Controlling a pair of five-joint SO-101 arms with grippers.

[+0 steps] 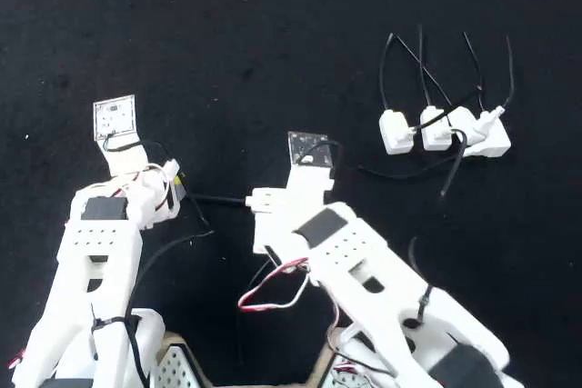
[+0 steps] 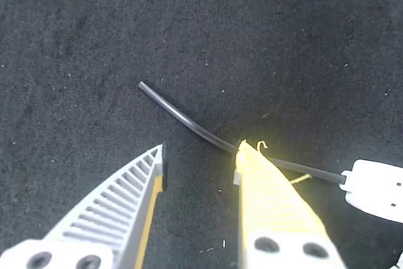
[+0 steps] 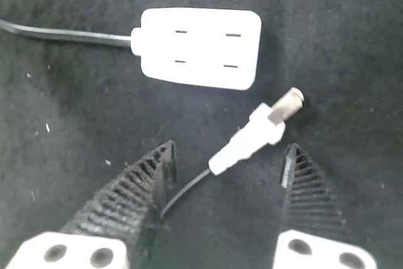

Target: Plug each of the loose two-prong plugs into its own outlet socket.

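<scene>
Between the parted fingers of my right gripper I see a loose white plug lying on the black table, just beside the white outlet block. My left gripper is also spread apart, hovering over the block's black cord.

Desk is covered in black cloth. A white outlet socket is laid flat on it, its black cord trailing off. A loose plug is parked just beside the socket, and a cluster of white corded pieces is set well apart.
</scene>
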